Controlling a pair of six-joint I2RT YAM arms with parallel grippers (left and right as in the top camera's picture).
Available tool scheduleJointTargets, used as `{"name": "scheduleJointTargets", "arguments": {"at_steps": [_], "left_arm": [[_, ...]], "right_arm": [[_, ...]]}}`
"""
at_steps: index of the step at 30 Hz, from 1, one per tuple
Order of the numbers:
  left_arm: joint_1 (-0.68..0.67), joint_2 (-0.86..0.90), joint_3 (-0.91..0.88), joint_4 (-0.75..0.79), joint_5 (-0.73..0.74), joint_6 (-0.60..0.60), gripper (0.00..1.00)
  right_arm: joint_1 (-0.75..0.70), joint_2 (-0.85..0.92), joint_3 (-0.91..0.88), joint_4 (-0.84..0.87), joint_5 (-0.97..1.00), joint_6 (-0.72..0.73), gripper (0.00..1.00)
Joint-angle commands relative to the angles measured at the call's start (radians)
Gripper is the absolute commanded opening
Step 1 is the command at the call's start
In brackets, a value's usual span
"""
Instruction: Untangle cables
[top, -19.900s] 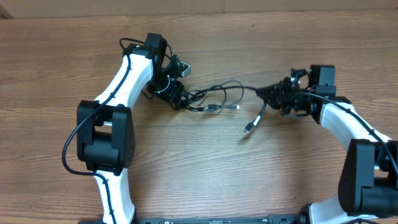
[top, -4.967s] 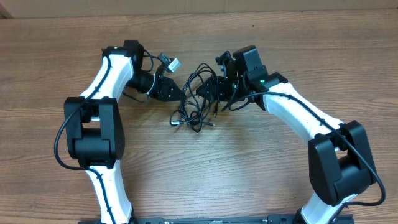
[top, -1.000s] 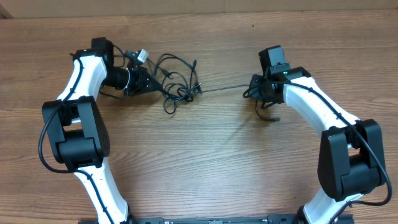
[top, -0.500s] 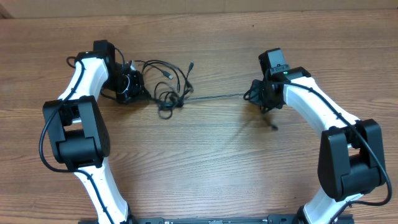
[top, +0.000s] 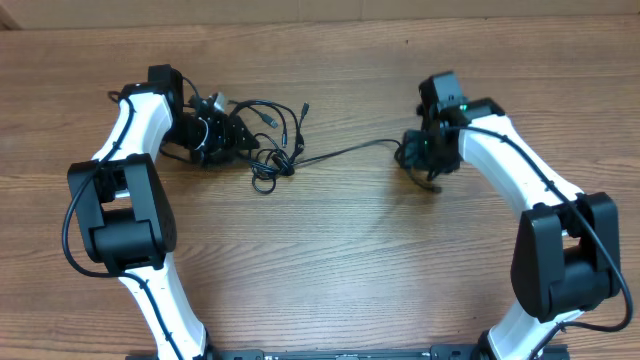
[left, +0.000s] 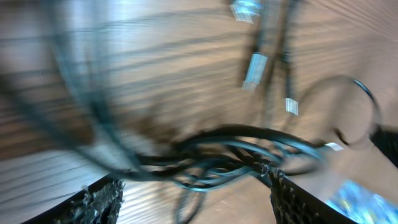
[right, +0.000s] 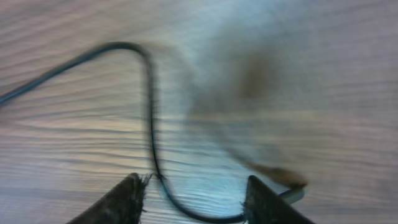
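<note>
The cables (top: 272, 140) lie as a small black tangle of loops on the wooden table, just right of my left gripper (top: 228, 135). In the left wrist view, which is blurred, the cables (left: 236, 152) cross loosely ahead of my open left gripper (left: 196, 200), and small plug ends (left: 255, 70) show farther off. One strand (top: 345, 152) runs slack from the tangle to my right gripper (top: 420, 165). In the right wrist view, that strand (right: 151, 112) curls down between the spread fingertips of my right gripper (right: 194, 200). Its plug end (right: 289, 185) lies beside the right fingertip.
Brown wooden table (top: 330, 260) all around. My white arms come in from the front corners, the left arm (top: 135, 130) and the right arm (top: 510, 165), each with its own thicker black cable.
Both grippers have opened and let go of the cables. The strand that was pulled straight between them now sags. The tangle still lies just right of the left gripper.
</note>
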Motion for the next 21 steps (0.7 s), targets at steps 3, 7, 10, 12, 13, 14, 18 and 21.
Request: {"name": "scheduleJointTargets", "arguments": {"at_steps": [3, 7, 10, 12, 13, 14, 18, 21], "left_arm": [[-0.008, -0.001, -0.002, -0.023, 0.239, 0.173, 0.72], [-0.02, -0.001, -0.002, -0.045, 0.238, 0.18, 0.68], [-0.041, -0.001, -0.002, -0.04, 0.238, 0.179, 0.64], [-0.061, -0.001, -0.002, -0.023, 0.237, 0.178, 0.64], [-0.072, -0.001, -0.002, -0.013, 0.235, 0.17, 0.62], [-0.087, -0.001, -0.002, 0.003, 0.229, 0.152, 0.56], [-0.146, -0.001, -0.002, 0.062, 0.141, 0.055, 0.04], [-0.185, -0.001, -0.002, 0.086, 0.095, 0.028, 0.04]], "right_arm": [[0.019, -0.003, 0.092, 0.005, -0.233, -0.156, 0.69], [0.019, -0.003, 0.091, 0.019, -0.258, -0.16, 0.72], [0.021, -0.003, 0.088, 0.03, -0.292, -0.161, 0.71], [0.029, -0.003, 0.08, 0.037, -0.346, -0.179, 0.71], [0.034, -0.003, 0.076, 0.039, -0.372, -0.191, 0.71], [0.041, -0.003, 0.07, 0.046, -0.383, -0.19, 0.71], [0.074, -0.003, 0.039, 0.077, -0.383, -0.189, 0.71], [0.108, -0.003, 0.017, 0.103, -0.383, -0.189, 0.71]]}}
